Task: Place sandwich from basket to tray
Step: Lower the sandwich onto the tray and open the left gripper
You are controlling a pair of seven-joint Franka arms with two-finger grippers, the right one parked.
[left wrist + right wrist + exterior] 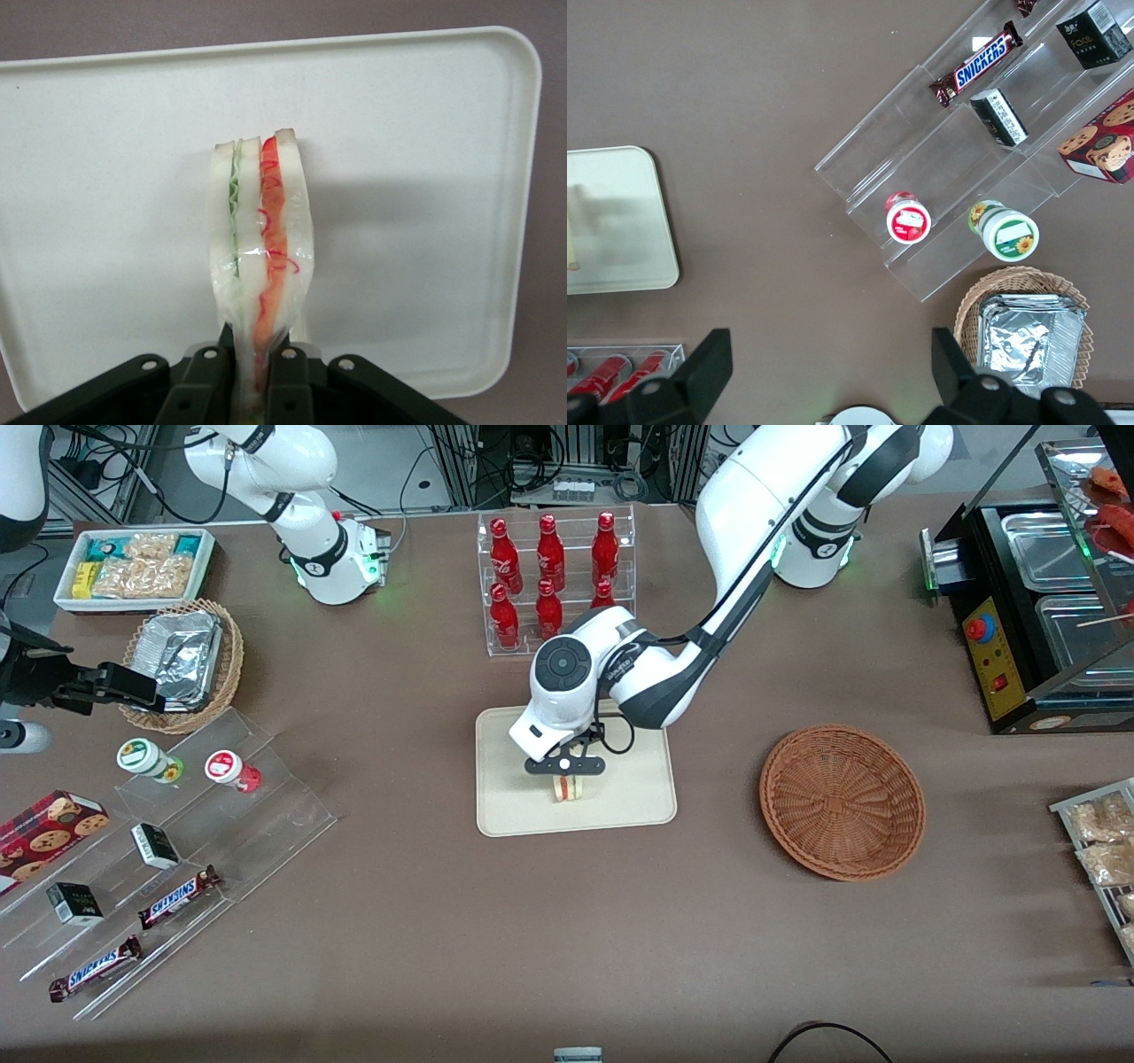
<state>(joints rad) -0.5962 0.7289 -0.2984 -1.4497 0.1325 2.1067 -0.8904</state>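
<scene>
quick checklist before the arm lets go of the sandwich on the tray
1. Gripper shut on the sandwich: ok.
2. Sandwich over the tray, inside its rim: ok.
3. Sandwich touching the tray surface: cannot tell.
4. Tray bare around the sandwich, nothing to knock: ok.
5. Sandwich out of the basket, which sits toward the working arm's end: ok.
6. Sandwich standing on edge, so it may tip on release: not ok.
</scene>
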